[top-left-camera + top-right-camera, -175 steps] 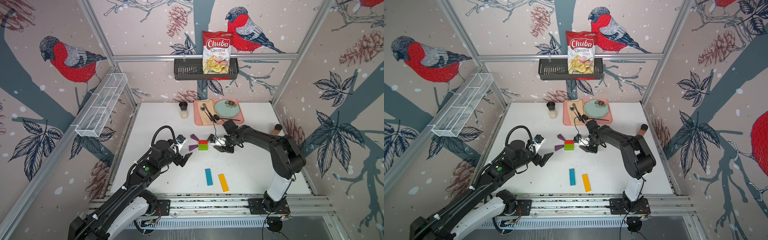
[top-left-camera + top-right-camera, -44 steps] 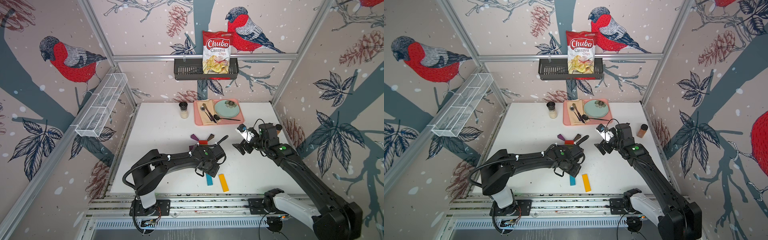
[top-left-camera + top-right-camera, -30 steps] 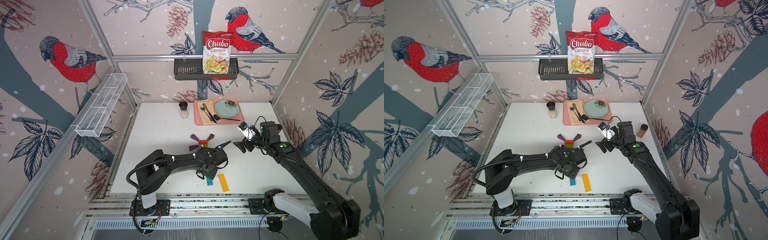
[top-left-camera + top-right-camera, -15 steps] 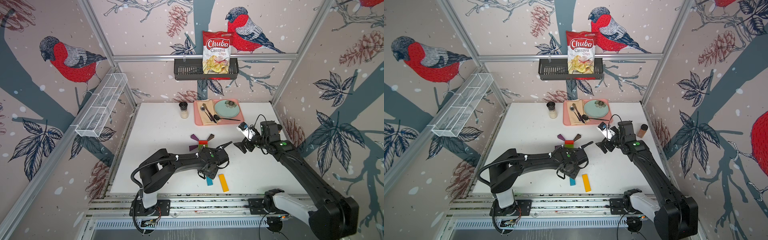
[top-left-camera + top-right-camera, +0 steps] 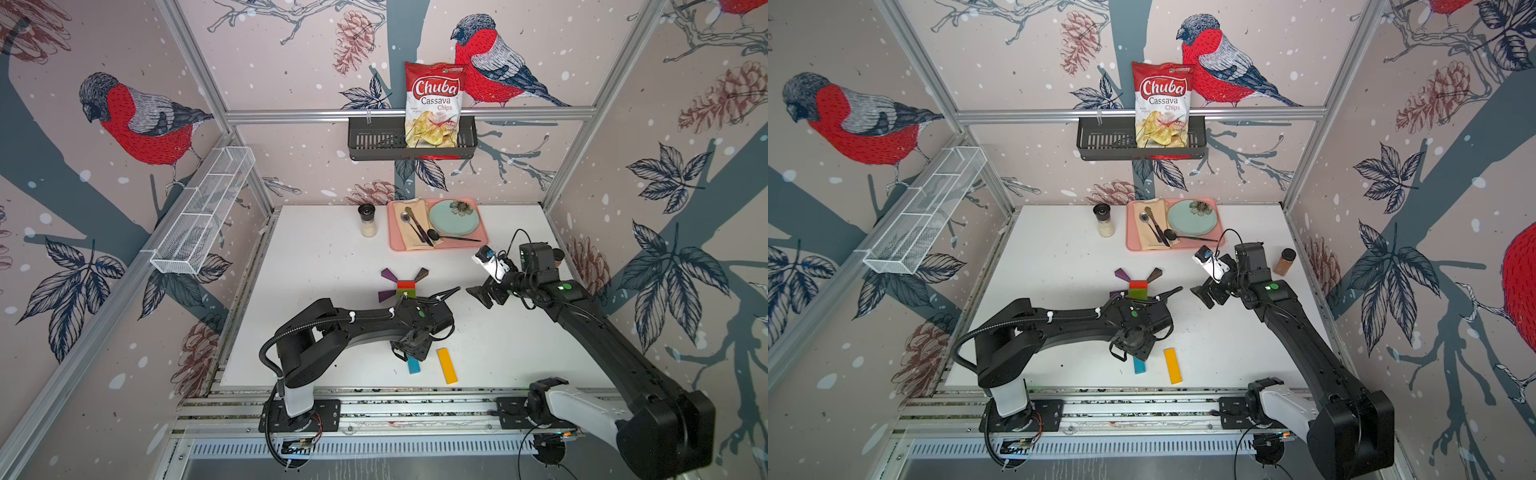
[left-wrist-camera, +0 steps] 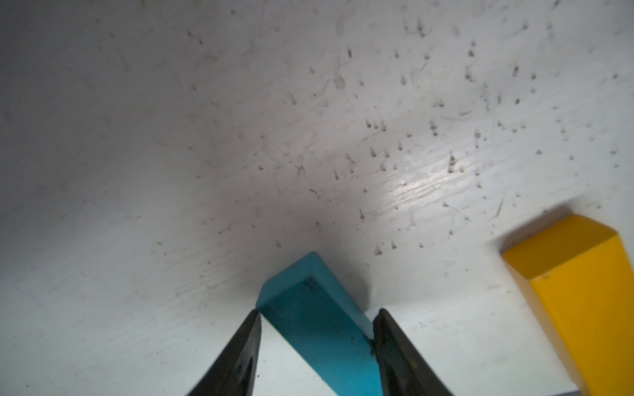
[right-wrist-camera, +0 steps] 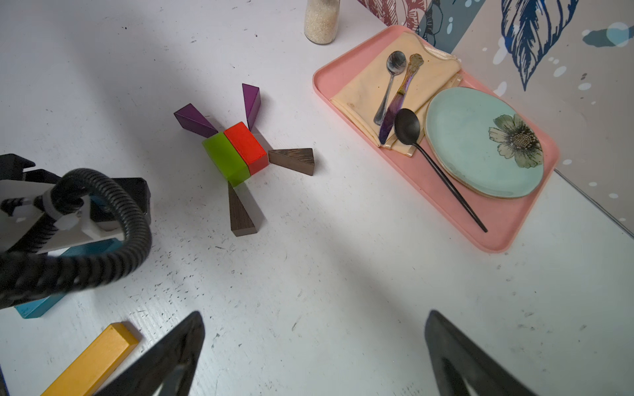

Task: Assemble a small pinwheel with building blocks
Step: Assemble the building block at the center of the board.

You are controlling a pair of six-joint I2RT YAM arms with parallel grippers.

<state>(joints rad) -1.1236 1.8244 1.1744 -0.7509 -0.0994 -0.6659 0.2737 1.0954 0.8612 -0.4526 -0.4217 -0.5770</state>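
Observation:
The pinwheel's hub, a red brick point(image 7: 245, 144) beside a green brick point(image 7: 224, 159), lies mid-table with two purple wedges point(image 7: 194, 120) and two brown wedges point(image 7: 291, 160) fanned round it. Near the front edge the blue bar point(image 6: 319, 319) lies flat and slantwise between the fingers of my left gripper point(image 6: 315, 312), which touch its two long sides. The yellow bar point(image 5: 446, 365) lies loose just right of it. My right gripper point(image 7: 314, 319) hovers open and empty right of the hub, above bare table.
A pink tray point(image 5: 478, 243) with napkin, cutlery and a plate sits at the back. A salt shaker point(image 5: 368, 220) stands left of it. A brown spice jar point(image 5: 1284, 262) stands by the right wall. The left arm's cable loops over the table near the hub.
My left gripper has settled lower over the blue bar and its jaws have narrowed onto it. The right arm has risen and opened its gripper.

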